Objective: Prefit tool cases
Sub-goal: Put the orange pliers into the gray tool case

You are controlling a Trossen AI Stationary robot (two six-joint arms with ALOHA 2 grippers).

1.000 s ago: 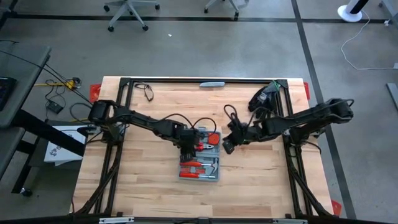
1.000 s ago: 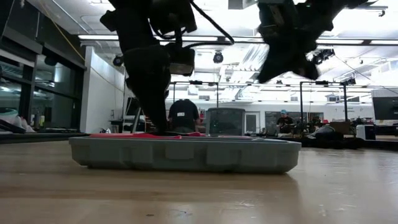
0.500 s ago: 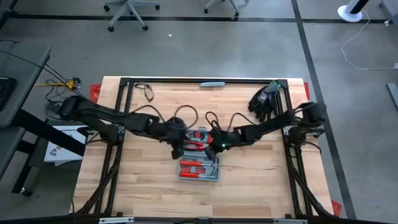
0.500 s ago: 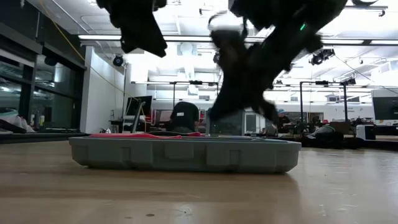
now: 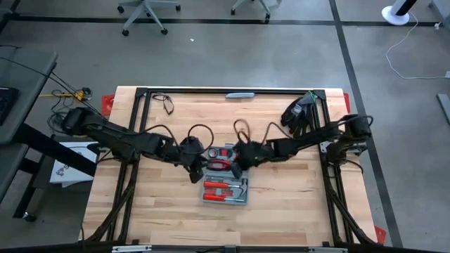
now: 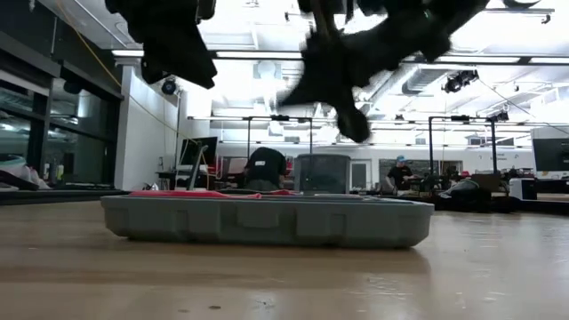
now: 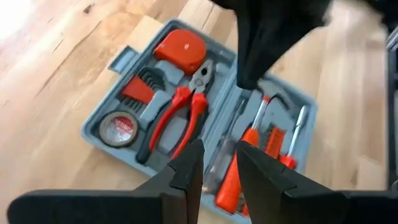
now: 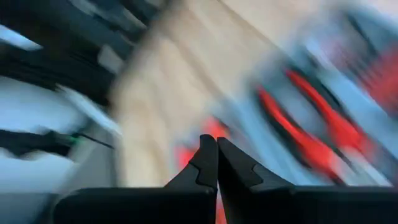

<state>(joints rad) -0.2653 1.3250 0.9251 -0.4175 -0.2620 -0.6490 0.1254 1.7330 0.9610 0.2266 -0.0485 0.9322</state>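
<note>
A flat grey-blue plastic tool case [image 7: 124, 59] lies open on the pale wooden table [image 7: 56, 93], holding red-handled pliers [image 7: 177, 115]. The left gripper [image 7: 217, 163] hovers above, fingers slightly parted.

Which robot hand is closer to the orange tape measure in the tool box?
Right. The right gripper hovers just beside the tape measure; the left gripper hangs off the tool case's opposite edge.

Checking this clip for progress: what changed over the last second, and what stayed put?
The left gripper lifted off the open tool case and drew back to its left edge, fingers narrowed with nothing between them. The right gripper, shut and empty, swung in from the right to above the case's far right part. The case and its red-handled tools stayed in place.
</note>
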